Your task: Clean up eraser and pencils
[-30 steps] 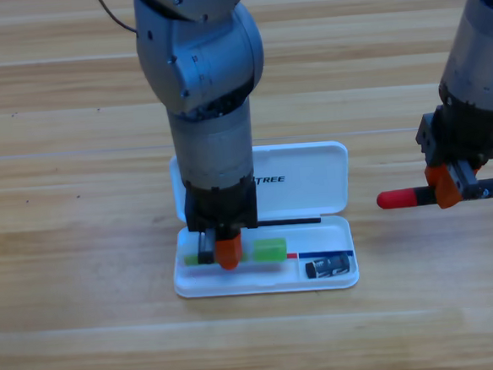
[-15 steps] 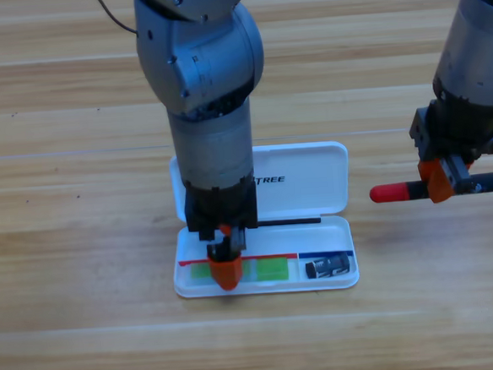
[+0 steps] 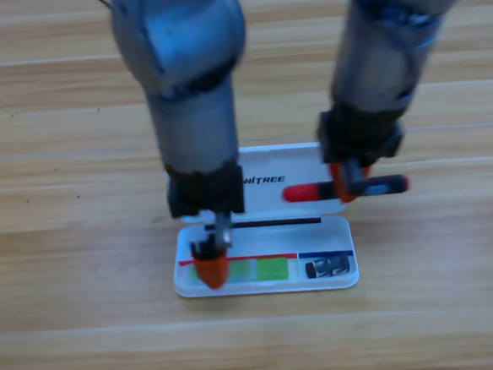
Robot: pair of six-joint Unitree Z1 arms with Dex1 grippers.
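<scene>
High view: right gripper [image 3: 349, 186] jaws around red-capped marker [image 3: 345, 189].

Wooden table [image 3: 72, 350], light brown planks running left to right, visible grain, even overhead light

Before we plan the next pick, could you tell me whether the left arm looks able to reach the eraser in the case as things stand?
Probably yes. The eraser lies uncovered in the right-hand compartment of the white case, and the left gripper is already low over the green pencil beside it. The right gripper, carrying the red-capped marker, hangs above the lid, not the eraser.
</scene>
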